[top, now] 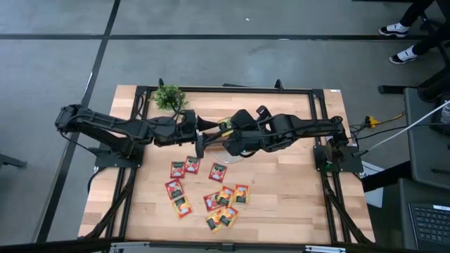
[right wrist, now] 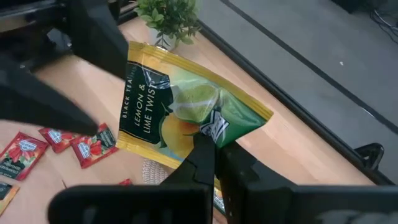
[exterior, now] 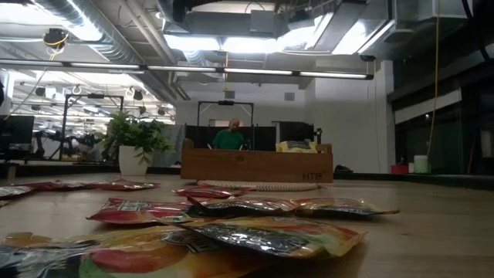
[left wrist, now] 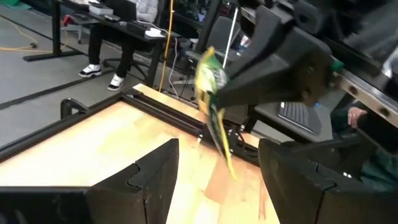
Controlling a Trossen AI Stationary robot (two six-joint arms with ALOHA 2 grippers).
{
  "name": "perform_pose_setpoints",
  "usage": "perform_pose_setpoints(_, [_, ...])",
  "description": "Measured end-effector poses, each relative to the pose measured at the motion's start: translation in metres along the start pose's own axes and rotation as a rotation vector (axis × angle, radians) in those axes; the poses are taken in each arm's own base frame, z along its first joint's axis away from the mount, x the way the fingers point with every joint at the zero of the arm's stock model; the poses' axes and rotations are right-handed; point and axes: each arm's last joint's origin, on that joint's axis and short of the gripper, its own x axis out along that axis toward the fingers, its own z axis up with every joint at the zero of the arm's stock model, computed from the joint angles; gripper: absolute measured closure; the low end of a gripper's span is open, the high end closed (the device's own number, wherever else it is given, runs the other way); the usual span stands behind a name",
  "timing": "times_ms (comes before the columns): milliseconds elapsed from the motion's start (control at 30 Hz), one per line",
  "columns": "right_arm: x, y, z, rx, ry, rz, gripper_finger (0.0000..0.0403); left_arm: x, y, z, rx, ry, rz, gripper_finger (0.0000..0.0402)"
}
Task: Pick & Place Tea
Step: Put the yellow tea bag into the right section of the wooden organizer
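My right gripper (right wrist: pixel 211 155) is shut on a yellow-green tea sachet (right wrist: pixel 186 106) with a dark label, held in the air over the table's far middle (top: pixel 223 126). In the left wrist view the sachet (left wrist: pixel 214 106) shows edge-on. My left gripper (left wrist: pixel 217 180) is open and faces it from the table's left, one finger on either side of its free end; I cannot tell whether they touch. Several red and orange sachets (top: pixel 207 193) lie flat on the near half of the table. The wooden tray (exterior: pixel 256 164) stands beyond them. My right gripper pinches the sachet between its two fingers at the green end, near a corner (right wrist: pixel 217 127). The fingers come from the table's right, slanting down. The sachet is lifted clear and stands on edge, its free end (right wrist: pixel 134 56) toward my left gripper.
A small potted plant (top: pixel 169 97) stands at the far left of the table. A black frame (top: pixel 320 98) runs round the tabletop. A person (exterior: pixel 229 137) sits in the room behind the tray, and someone's shoes (top: pixel 401 31) show on the floor at the far right.
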Motion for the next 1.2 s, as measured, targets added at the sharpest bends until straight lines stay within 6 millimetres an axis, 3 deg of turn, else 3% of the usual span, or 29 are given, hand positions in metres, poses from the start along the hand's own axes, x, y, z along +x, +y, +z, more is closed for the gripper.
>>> perform_pose_setpoints(400, [0.000, 0.004, 0.004, -0.030, -0.036, 0.034, 0.0392, 0.006, 0.012, 0.012, -0.047, -0.041, -0.055, 0.0202])
perform_pose_setpoints(500, [0.000, 0.004, 0.004, -0.041, -0.035, 0.034, 0.0392, 0.007, 0.015, 0.013, -0.075, -0.030, -0.077, 0.0243])
perform_pose_setpoints(700, [0.000, 0.004, 0.004, -0.052, -0.035, 0.034, 0.0392, 0.008, 0.016, 0.013, -0.064, -0.028, -0.085, 0.0375])
perform_pose_setpoints(833, [0.000, 0.004, 0.004, -0.055, -0.034, 0.035, 0.0390, 0.008, 0.016, 0.013, -0.056, -0.018, -0.107, 0.0394])
perform_pose_setpoints(967, [0.000, 0.004, 0.004, -0.085, -0.032, 0.037, 0.0360, 0.008, 0.016, 0.013, -0.029, -0.018, -0.110, 0.0398])
perform_pose_setpoints(1200, [-0.022, -0.008, 0.007, -0.085, -0.063, 0.078, 0.0254, 0.010, 0.023, 0.016, -0.019, -0.001, -0.150, 0.0399])
